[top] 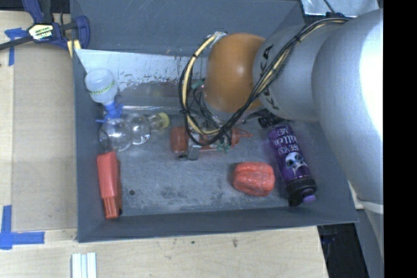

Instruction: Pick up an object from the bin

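One arm (339, 75), one purple bottle (291, 163), one marker (109, 184)

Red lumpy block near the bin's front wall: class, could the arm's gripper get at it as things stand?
Probably yes. The red lumpy block lies uncovered on the bin's floor beside the purple printed bottle, and the gripper is close by.

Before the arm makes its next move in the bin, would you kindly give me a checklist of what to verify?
1. The pincer is at the small reddish-brown block mid-bin: ok.
2. Block gripped: cannot tell; the orange wrist cover is above it.
3. The red rough lump lies apart from the pincer: ok.
4. The purple bottle with black cap lies apart from the block: ok.
5. The clear plastic bottle with yellow cap touching the block: cannot tell.
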Available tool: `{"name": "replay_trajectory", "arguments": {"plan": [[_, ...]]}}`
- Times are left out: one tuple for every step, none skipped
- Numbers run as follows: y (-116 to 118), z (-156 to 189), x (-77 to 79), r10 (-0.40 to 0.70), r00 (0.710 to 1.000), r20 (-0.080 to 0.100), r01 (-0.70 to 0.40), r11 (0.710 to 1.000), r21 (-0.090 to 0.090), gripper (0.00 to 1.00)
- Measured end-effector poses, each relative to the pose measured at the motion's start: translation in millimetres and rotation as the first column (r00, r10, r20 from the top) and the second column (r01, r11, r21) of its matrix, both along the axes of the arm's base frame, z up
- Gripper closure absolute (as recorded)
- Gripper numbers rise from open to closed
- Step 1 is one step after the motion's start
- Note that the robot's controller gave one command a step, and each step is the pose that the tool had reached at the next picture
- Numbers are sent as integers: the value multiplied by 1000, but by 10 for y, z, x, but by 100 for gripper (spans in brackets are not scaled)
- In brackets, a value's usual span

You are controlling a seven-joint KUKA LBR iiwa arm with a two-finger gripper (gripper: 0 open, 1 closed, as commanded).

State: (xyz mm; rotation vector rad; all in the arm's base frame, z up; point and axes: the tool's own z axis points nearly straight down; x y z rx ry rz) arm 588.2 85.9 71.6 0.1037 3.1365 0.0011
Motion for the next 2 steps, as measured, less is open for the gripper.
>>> {"name": "replay_trajectory", "arguments": {"plan": [[-1, 0, 0, 0, 1000, 0, 0, 1000, 0, 100], [-180, 1323, -128, -11, 1000, -1, 11, 1000, 0, 100]]}}
